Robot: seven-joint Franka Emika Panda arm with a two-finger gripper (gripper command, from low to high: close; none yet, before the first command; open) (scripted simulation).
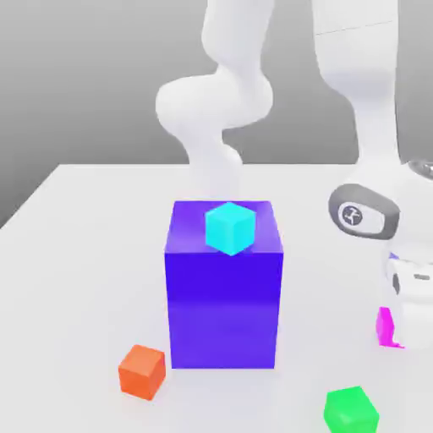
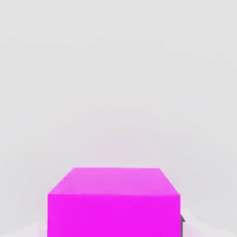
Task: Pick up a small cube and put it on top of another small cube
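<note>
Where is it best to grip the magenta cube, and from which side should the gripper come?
Probably from above, closing on two opposite vertical side faces of the magenta cube. It sits flat on the white table with its top face level, and in the exterior view the arm's hand is already low beside it.

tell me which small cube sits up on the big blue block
The cyan cube; the orange cube, green cube and magenta cube all rest on the table.

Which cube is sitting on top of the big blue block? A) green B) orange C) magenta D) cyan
D: the cyan cube rests on the top face of the big blue block, while the orange cube, green cube and magenta cube sit on the table.
</note>
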